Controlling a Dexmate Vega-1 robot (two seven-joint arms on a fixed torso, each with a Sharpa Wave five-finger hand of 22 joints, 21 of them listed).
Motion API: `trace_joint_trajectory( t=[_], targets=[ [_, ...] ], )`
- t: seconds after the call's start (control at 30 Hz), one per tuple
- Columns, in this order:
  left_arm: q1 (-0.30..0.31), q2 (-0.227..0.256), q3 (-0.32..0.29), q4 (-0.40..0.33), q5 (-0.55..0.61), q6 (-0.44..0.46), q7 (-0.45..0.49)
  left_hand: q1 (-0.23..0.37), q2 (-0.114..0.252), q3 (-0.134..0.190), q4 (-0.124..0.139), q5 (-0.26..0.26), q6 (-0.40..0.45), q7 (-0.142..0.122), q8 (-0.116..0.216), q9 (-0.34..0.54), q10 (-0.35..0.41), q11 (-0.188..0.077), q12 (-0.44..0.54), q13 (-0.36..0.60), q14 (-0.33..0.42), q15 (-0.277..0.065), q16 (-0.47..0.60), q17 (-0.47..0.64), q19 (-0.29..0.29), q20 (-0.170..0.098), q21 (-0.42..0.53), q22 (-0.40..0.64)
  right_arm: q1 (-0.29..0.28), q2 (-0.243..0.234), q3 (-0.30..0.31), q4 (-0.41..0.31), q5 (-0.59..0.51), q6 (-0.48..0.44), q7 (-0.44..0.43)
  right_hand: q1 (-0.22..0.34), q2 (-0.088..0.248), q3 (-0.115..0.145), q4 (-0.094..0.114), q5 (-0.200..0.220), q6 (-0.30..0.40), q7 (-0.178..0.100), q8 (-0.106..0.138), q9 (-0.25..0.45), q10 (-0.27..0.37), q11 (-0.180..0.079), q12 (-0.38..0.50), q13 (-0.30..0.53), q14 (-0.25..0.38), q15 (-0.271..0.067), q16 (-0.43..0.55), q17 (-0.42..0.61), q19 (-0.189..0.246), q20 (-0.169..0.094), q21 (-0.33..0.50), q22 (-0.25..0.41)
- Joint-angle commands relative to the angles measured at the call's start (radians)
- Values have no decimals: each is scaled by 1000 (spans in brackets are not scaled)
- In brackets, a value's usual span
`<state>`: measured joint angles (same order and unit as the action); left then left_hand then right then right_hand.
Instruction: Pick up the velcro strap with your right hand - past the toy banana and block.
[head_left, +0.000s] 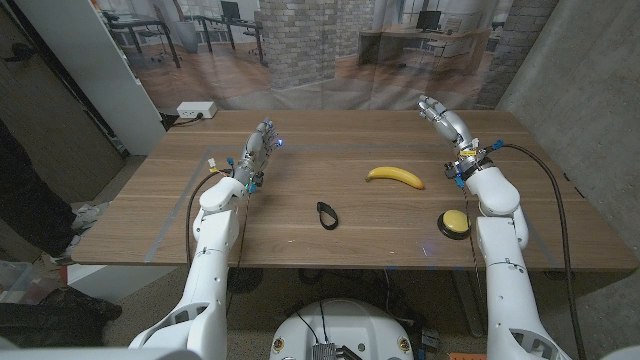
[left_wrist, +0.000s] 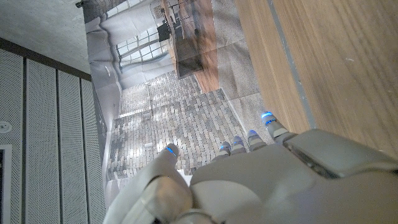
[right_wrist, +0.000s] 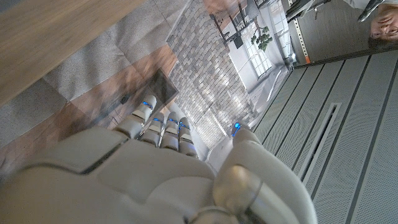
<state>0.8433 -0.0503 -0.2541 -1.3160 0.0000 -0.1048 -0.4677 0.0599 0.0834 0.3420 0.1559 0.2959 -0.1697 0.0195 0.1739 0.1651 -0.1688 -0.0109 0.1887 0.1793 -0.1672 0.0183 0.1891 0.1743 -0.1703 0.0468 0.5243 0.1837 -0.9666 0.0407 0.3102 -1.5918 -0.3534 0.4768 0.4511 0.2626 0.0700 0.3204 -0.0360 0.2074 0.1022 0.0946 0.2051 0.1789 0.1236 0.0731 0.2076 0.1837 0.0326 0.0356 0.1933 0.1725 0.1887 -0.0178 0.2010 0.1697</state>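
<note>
Right hand (head_left: 440, 116) raised, fingers apart, empty; velcro strap (head_left: 327, 214) well apart. Reach risks knocking toy banana (head_left: 395, 176) between them.

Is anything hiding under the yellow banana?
Nothing shows. The banana lies straight on the wooden table. The spot right beneath it is covered, so a tiny flat thing there couldn't be seen.

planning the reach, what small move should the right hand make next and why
Probably swing the right hand in toward the robot's left and lower it toward the velcro strap. The hand is raised at the far right of the table, holding nothing; the strap lies mid-table, with the toy banana between them, so pass above it.
</note>
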Motion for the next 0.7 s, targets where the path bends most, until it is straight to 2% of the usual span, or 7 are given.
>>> trace_joint_trajectory(
  t=[0.03, 0.7],
  targets=[
    [-16, 0, -1, 21, 7, -4, -2, -1, 44, -3, -2, 6, -109, 4, 6, 6, -158, 6, 4, 4, -211, 1, 5, 4, -136, 3, -4, 5, -10, -17, -5, -24, -29, 38, 1, 14, -2, 3, -10, 5, 10, 0, 3, 4, 11, 2, 2, 4, 5, 2, 0, 2, 8, -3, 3, 2],
    [-21, 1, -4, 24, 11, -10, -4, -1, 43, -5, -2, 7, -107, 0, 7, 6, -157, 3, 5, 4, -208, 5, 6, 4, -136, 6, -10, 5, -57, -29, -9, -102, -72, 72, 6, 29, -6, 5, -27, 5, 17, 0, 1, 4, 17, -1, -1, 4, 11, 1, -2, 2, 13, -3, 2, 3]
  ],
)
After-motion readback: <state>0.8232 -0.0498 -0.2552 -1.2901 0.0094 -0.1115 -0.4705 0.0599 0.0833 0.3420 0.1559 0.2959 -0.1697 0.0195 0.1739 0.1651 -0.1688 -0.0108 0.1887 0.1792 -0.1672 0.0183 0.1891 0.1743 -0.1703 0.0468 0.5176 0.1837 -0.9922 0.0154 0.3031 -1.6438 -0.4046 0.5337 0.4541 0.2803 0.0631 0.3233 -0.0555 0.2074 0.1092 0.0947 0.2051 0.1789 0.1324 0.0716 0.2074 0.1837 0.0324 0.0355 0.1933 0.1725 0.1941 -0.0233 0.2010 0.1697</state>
